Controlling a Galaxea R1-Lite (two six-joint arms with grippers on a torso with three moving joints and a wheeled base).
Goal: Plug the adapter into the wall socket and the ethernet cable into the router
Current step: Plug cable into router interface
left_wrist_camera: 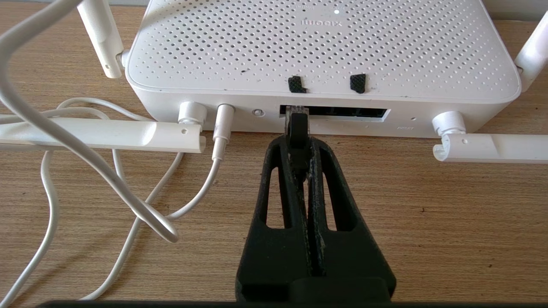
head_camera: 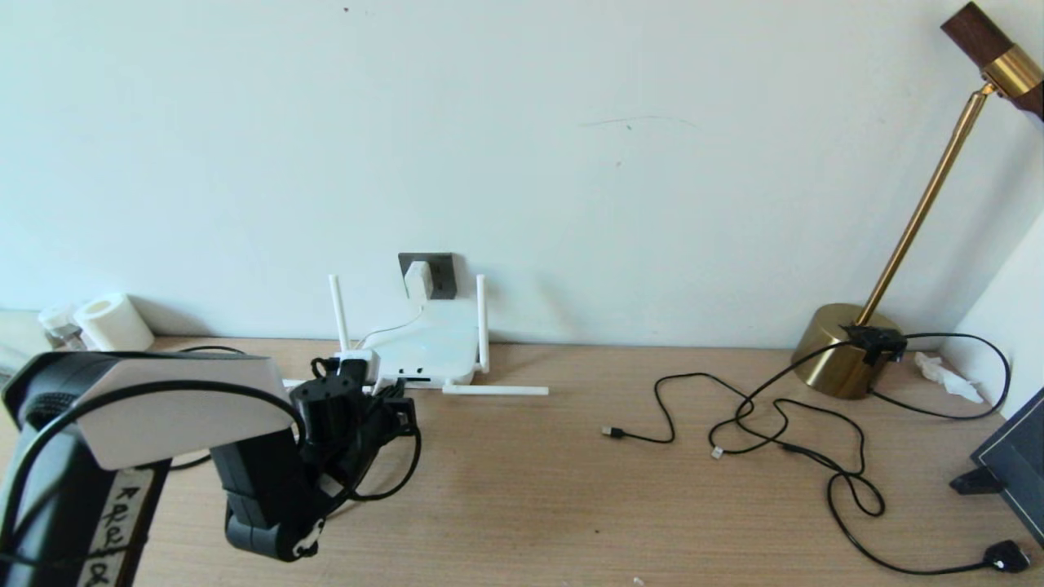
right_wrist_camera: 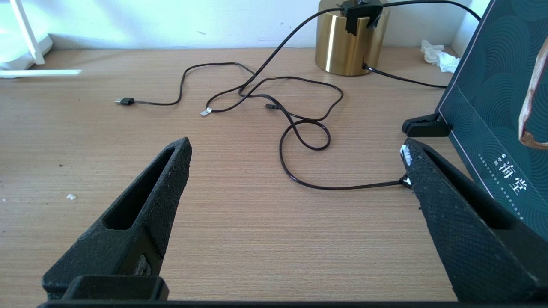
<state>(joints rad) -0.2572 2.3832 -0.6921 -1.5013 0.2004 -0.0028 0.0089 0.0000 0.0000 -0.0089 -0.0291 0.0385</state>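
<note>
The white router [head_camera: 431, 346] lies flat against the wall, and its ported edge [left_wrist_camera: 334, 117] faces my left gripper. The white adapter [head_camera: 418, 280] sits in the dark grey wall socket [head_camera: 440, 273], and its thin white cord [left_wrist_camera: 216, 149] runs into the router. My left gripper [left_wrist_camera: 298, 143] [head_camera: 391, 401] is shut on the black boot of the ethernet cable [left_wrist_camera: 297, 128]. The plug's tip is at the left end of the dark port slot. The cable loops back under the arm [head_camera: 412, 465]. My right gripper [right_wrist_camera: 295, 147] hangs open over bare table.
A brass lamp [head_camera: 840, 350] stands at the back right with thin black cables [head_camera: 783, 424] sprawled in front of it. A black plug [head_camera: 1007, 556] and a dark box [right_wrist_camera: 492, 107] lie at the right edge. A paper roll [head_camera: 114, 322] sits at the far left.
</note>
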